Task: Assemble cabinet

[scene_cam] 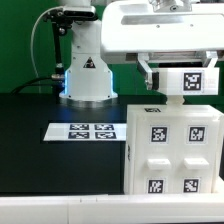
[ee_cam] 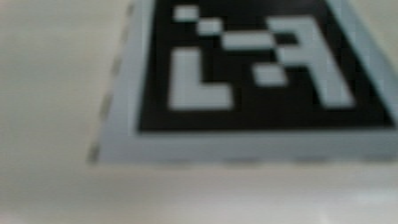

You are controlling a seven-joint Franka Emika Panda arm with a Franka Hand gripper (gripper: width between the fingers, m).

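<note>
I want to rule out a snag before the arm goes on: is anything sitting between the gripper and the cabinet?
Only the held block and the short white post below it. In the exterior view the gripper hangs just above the cabinet, holding a small tagged block. The marker board lies flat off to the exterior view's left, out of the path.

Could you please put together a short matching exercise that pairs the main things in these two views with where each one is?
Things:
1. cabinet
2. marker board
3. gripper
4. robot base

Places:
A. lying flat on the black table
B. at the back, lit blue
C. standing upright at the exterior view's right
D. just above the cabinet, around a small tagged block

Pairs: 1-C, 2-A, 3-D, 4-B
</note>
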